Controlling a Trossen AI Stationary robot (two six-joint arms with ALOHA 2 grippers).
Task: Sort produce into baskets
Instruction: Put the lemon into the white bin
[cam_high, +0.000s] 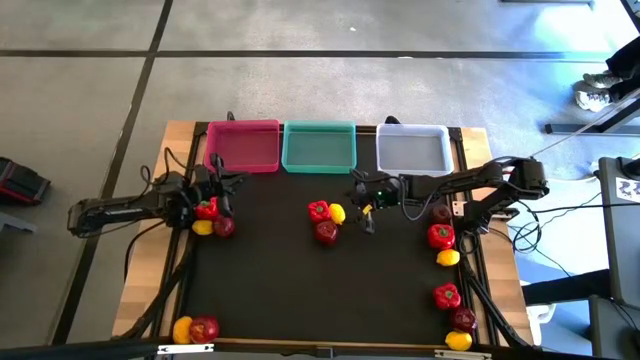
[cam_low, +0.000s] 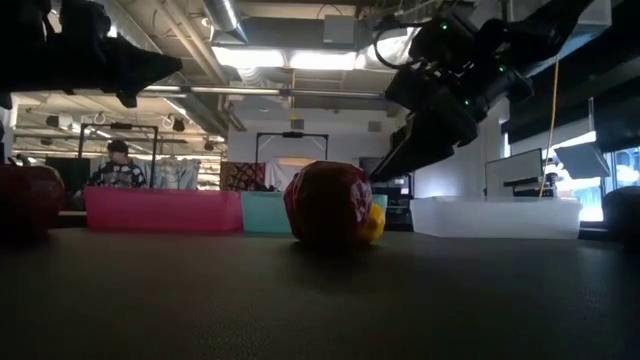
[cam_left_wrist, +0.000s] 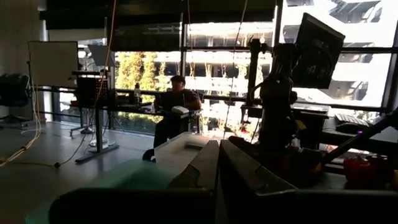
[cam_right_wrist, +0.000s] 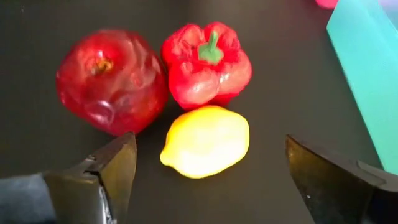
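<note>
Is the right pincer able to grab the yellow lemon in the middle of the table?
Probably yes. The right pincer is open wide, right by the lemon, with nothing between them. The apple and pepper sit close behind the lemon, so they might get nudged.

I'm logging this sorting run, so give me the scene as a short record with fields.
baskets: pink, teal, white along the far edge, all look empty
centre cluster: apple, pepper, lemon, packed close
right gripper: open, just short of the lemon
left gripper: shut, by the pink basket
other produce: at both side edges and near corners
</note>
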